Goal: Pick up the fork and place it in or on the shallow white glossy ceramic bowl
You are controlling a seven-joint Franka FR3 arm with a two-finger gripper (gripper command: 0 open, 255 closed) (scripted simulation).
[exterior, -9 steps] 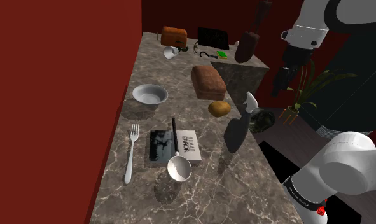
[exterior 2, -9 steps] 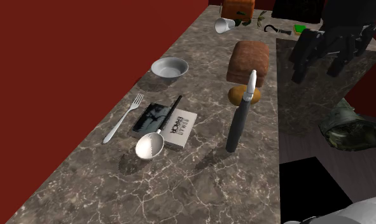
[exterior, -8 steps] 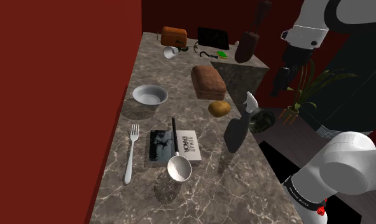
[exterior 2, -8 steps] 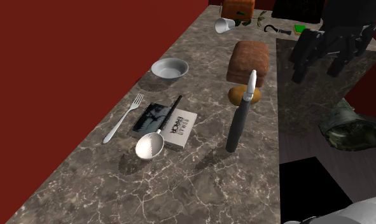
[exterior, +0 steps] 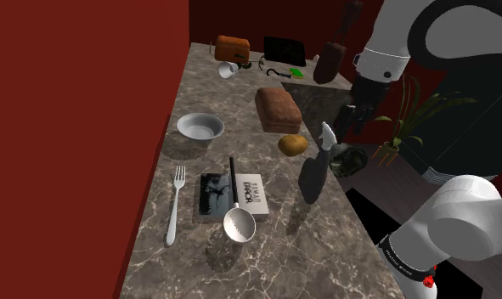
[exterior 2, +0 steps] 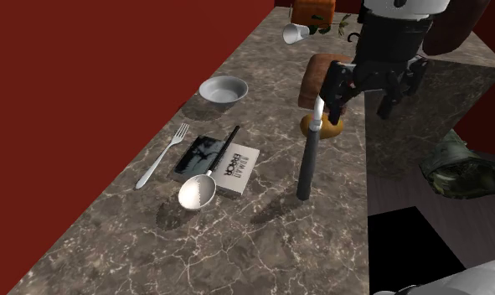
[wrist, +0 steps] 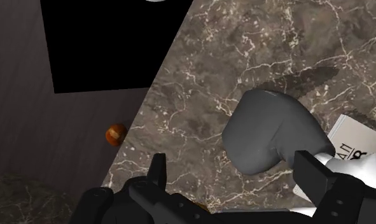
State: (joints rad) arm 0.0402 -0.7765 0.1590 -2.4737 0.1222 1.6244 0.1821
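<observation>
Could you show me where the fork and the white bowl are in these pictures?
fork [exterior: 174,209]: shoulder view, the middle of its handle.
white bowl [exterior: 200,127]: shoulder view, the bare inside of its basin.

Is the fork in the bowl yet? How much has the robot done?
Nothing is done yet. The fork lies flat on the marble counter beside the book, apart from the white bowl, which is empty. In hand: nothing; the gripper hangs open near the counter's other edge, away from the fork. Left: reach the fork, grip it, carry it to the bowl.
</observation>
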